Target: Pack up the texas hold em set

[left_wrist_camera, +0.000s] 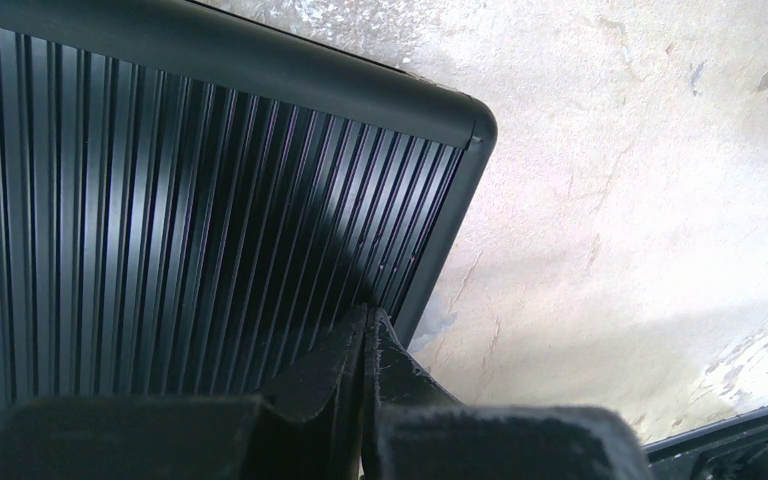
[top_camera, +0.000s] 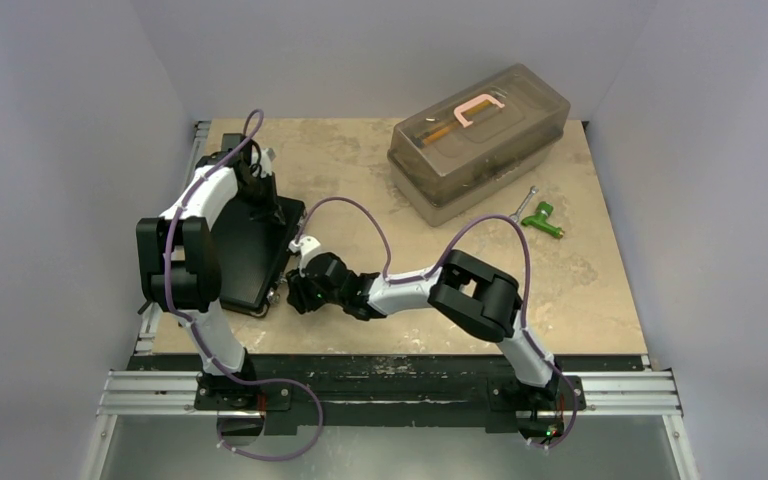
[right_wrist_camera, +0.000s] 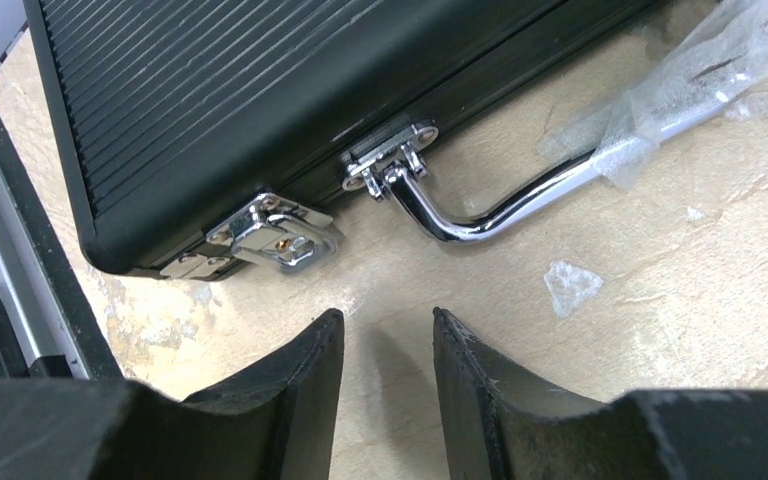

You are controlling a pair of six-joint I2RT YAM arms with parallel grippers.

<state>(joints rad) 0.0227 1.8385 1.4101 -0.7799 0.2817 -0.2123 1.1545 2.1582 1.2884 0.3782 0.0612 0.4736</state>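
The black ribbed briefcase [top_camera: 252,250] lies closed and flat at the table's left side. My left gripper [top_camera: 263,190] is shut and empty, its tips resting on the lid near the case's far right corner [left_wrist_camera: 260,200]. My right gripper [top_camera: 295,297] is open and empty, just off the case's right edge. In the right wrist view the case [right_wrist_camera: 260,90] shows a chrome latch [right_wrist_camera: 275,235] and a chrome handle [right_wrist_camera: 480,205] partly wrapped in clear plastic. The gripper [right_wrist_camera: 388,318] hovers over bare table near the latch. Chips, cards and tokens are hidden.
A large translucent grey tub [top_camera: 480,140] with a pink handle [top_camera: 478,108] on top stands at the back right. A green-handled tool [top_camera: 543,221] and a wrench [top_camera: 526,201] lie in front of its right end. A scrap of clear plastic [right_wrist_camera: 570,285] lies on the table.
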